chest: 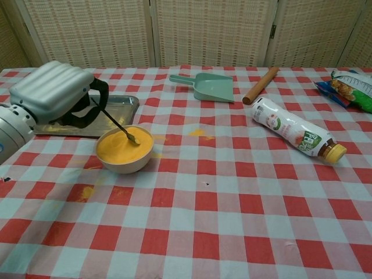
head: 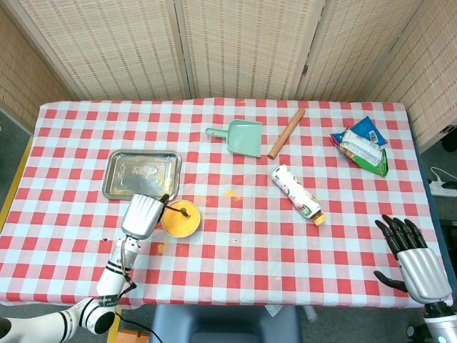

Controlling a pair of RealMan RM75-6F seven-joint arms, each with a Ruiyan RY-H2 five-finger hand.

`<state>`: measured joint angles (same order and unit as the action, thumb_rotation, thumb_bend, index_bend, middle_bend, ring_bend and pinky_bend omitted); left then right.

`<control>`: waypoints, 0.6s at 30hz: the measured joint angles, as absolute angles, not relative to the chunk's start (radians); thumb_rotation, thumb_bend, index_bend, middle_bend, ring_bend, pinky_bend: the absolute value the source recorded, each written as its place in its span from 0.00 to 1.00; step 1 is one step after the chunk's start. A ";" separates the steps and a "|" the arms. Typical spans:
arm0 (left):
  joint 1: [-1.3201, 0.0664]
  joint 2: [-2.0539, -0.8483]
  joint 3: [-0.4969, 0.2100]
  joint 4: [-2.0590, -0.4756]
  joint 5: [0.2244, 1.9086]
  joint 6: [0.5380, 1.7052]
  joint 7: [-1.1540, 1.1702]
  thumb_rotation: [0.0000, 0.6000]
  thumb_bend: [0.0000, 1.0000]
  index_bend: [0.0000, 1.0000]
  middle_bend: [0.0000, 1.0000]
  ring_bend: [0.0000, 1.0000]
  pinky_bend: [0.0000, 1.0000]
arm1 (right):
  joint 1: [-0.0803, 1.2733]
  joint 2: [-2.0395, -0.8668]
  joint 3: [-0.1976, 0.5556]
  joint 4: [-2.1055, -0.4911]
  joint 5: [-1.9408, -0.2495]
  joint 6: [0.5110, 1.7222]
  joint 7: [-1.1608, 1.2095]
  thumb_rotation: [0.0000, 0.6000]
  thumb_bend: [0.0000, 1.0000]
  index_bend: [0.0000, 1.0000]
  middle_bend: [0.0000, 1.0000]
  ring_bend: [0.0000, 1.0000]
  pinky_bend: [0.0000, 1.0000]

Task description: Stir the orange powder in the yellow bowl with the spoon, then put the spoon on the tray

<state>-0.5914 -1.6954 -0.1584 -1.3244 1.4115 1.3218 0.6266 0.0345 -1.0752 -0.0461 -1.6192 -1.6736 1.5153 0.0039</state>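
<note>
The left robot hand (chest: 55, 93) is clamped on the spoon (chest: 119, 125), whose tip sits in the orange powder (chest: 123, 146) of the yellow bowl (chest: 125, 163). Stir in small, slow circles, so nothing spills. The tray (head: 118, 179) waits at 11 o'clock of the bowl. The right robot hand (head: 414, 261) is spread, empty.

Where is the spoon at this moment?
The spoon is on the table's left side, held by the left hand, its tip in the yellow bowl in front of the tray.
</note>
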 measured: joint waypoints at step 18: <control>-0.515 -1.596 -0.107 -1.447 1.480 1.411 0.642 1.00 0.52 0.87 1.00 1.00 1.00 | 0.033 -1.076 -0.058 -1.625 -1.698 1.518 -0.007 1.00 0.04 0.00 0.00 0.00 0.00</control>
